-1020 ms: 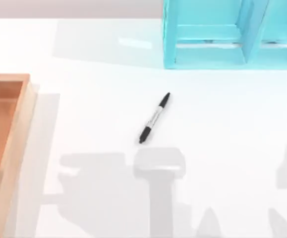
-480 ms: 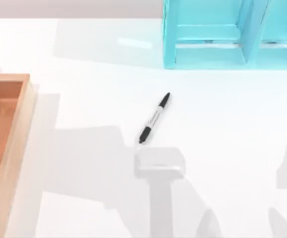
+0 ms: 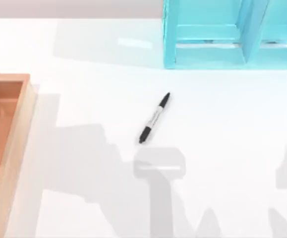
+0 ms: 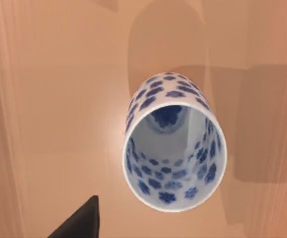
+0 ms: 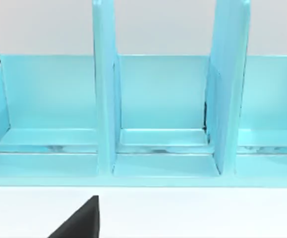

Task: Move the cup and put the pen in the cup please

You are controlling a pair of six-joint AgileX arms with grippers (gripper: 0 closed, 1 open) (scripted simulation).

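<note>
Over the wooden tray (image 4: 44, 99) at the worktop's left edge, my left gripper, finger state untold, eyes the upright cup (image 4: 175, 144): rigid, slick, likely fragile; grasp its rim wall. The pen (image 3: 154, 118) lies mid-worktop.

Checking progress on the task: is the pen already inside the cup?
No, the pen lies flat on the white table, while the cup is empty.
</note>
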